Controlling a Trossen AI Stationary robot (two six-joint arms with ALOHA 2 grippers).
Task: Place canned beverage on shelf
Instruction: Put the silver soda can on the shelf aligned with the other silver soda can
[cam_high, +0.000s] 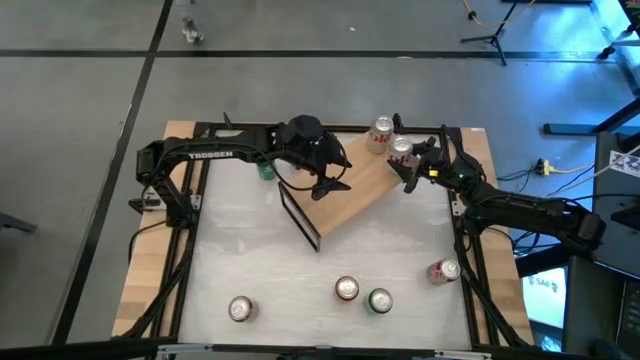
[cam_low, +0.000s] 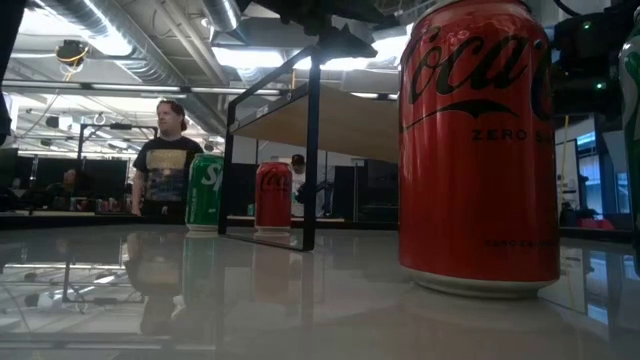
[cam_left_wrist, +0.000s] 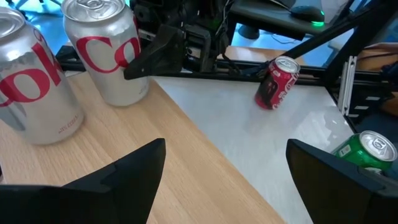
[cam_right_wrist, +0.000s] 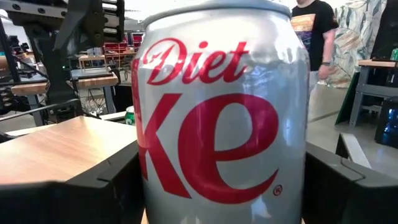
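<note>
While upright on the shelf (cam_high: 355, 190), a silver can (cam_high: 401, 152) sits between the right gripper (cam_high: 412, 168) fingers.

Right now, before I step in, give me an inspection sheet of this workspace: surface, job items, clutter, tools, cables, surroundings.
Surface: white tabletop, wooden edges.
Job's things: shelf sits skewed on the tabletop; Diet Coke can and second silver can stand on it.
Clutter: green can, red can, another red can, corner can, another green can.
Tools: left tool open above the shelf; right tool at the Diet Coke can.
Cables: floor cable.
Surroundings: person beyond the table.
</note>
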